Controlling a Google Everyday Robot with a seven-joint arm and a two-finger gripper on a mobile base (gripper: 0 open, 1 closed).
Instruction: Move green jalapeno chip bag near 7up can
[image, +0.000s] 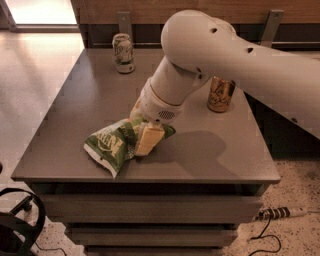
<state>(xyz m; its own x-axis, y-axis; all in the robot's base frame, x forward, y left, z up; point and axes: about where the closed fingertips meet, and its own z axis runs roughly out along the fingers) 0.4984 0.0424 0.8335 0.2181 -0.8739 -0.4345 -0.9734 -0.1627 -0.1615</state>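
green jalapeno chip bag (112, 145) lying at the front left of the grey table (90, 95), gripper (145, 142) down on it

Big white arm (240, 55) comes in from the right. Can't tell if the gripper has actually clamped the bag. 7up can (123, 52) stands well apart at the back edge, orange-gold can (220, 94) on the right.

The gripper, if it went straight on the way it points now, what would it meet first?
The green jalapeno chip bag: the gripper points down onto its right end and seems to touch it, though depth is unclear. The table lies right beneath.
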